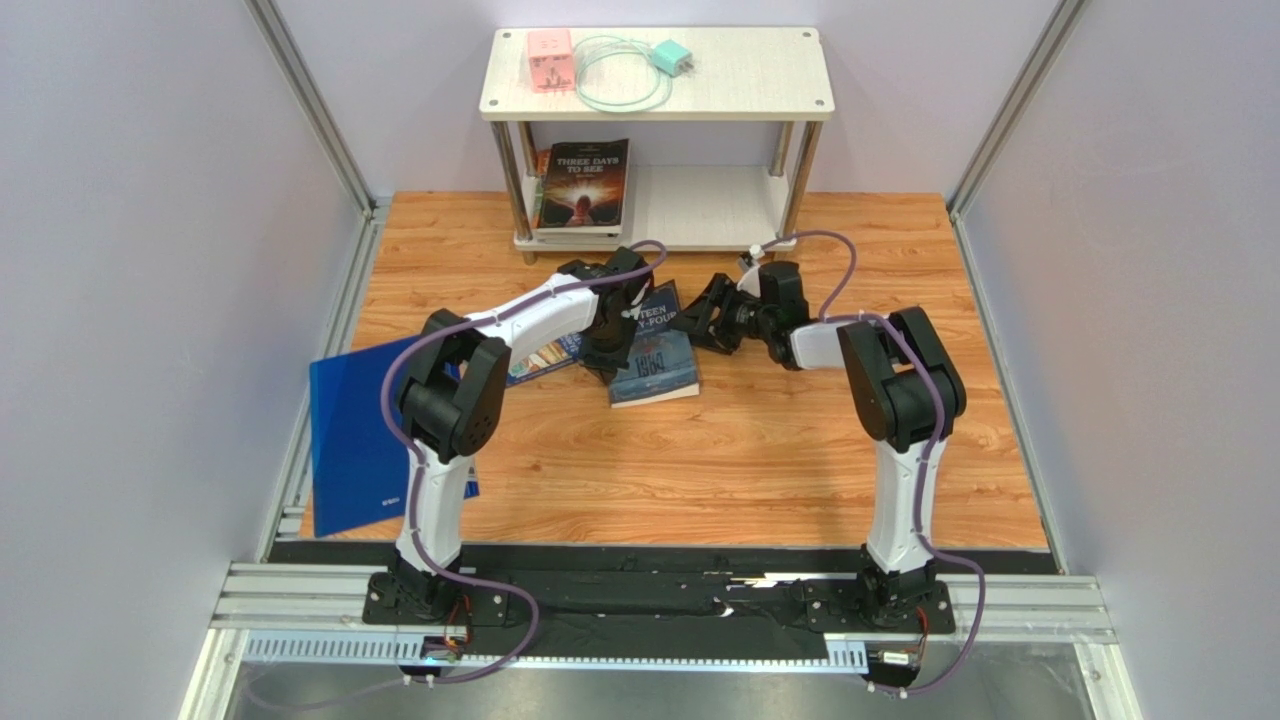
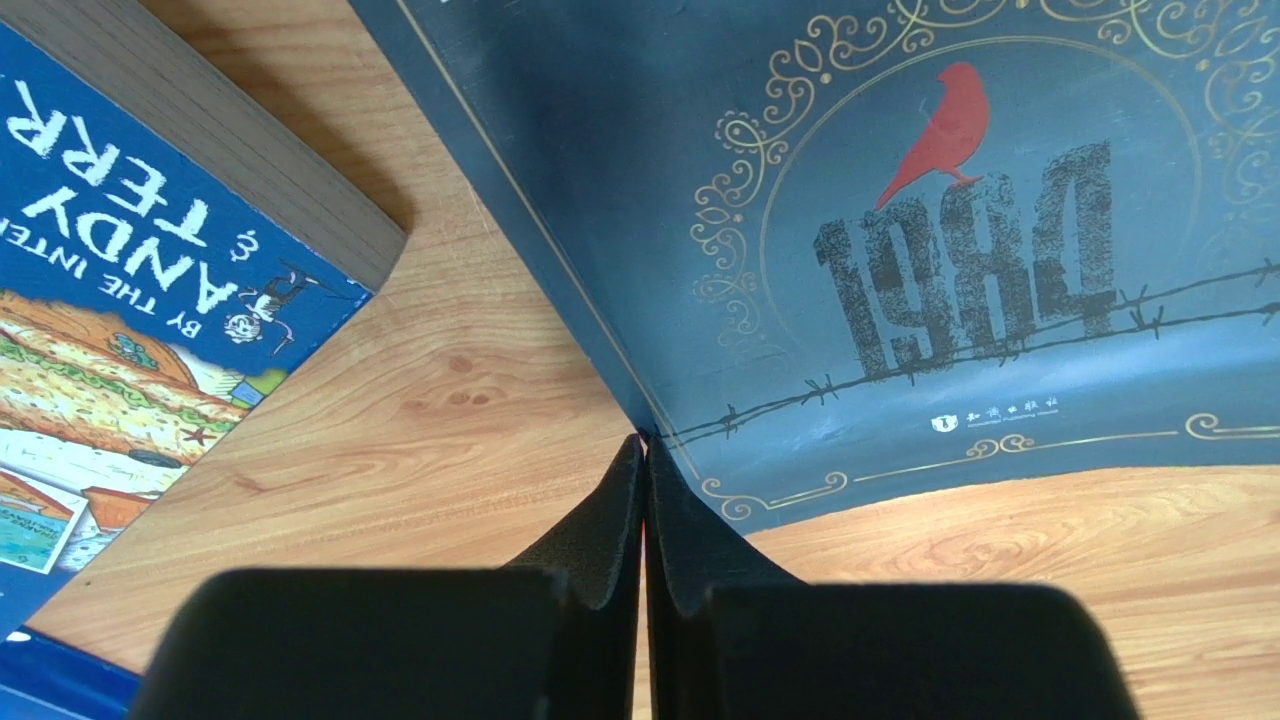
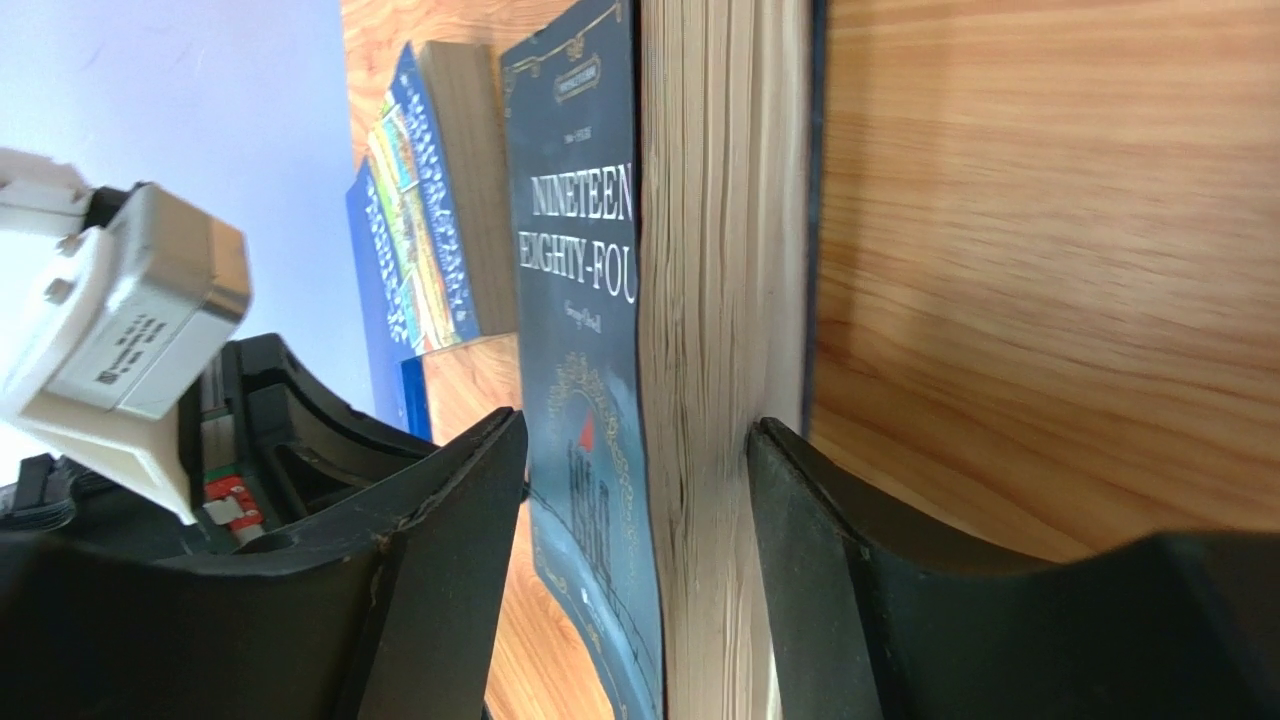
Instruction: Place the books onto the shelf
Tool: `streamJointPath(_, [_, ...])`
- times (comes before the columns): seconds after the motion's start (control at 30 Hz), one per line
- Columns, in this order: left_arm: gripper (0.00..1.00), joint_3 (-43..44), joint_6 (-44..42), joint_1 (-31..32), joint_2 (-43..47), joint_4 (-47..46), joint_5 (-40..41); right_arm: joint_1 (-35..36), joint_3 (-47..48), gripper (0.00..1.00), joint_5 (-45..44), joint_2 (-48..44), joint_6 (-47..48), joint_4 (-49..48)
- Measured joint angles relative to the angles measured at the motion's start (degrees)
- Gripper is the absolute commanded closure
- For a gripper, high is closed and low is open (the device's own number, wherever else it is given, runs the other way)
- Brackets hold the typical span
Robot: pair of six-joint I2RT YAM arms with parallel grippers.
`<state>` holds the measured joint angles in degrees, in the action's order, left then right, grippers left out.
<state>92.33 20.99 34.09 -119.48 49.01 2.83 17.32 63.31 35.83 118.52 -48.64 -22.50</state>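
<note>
A dark blue-grey book [image 1: 657, 365], titled 1984 [image 2: 962, 225], lies on the wooden table. My right gripper [image 3: 639, 425] is open and straddles its page edge [image 3: 721, 300]. One finger [image 3: 812, 555] rests by the pages and the other stands apart from the cover. My left gripper [image 2: 646, 450] is shut, with its tips against the opposite edge of that book, near a corner. A blue cartoon-covered book [image 2: 135, 300] lies just left of it. The black book "Three Days to See" [image 1: 585, 185] leans on the lower board of the shelf [image 1: 657, 93].
A pink block [image 1: 547, 60] and a teal plug with a coiled cable [image 1: 631, 71] lie on the shelf's top board. A large blue folder [image 1: 353, 435] hangs over the table's left edge. Grey walls and metal posts close in both sides.
</note>
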Motion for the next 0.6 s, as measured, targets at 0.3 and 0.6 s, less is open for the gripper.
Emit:
streamJointPath(0.3, [1.0,0.5,0.4,0.0,-0.3,1.0,-1.4,3.7,8.3,0.59,0.6,3.0,4.7,6.7])
streamJointPath(0.6, [0.66,-0.1,0.9,0.2,0.3,-0.2,-0.9,5.6,10.9,1.0,-0.4,4.0,8.7,13.3])
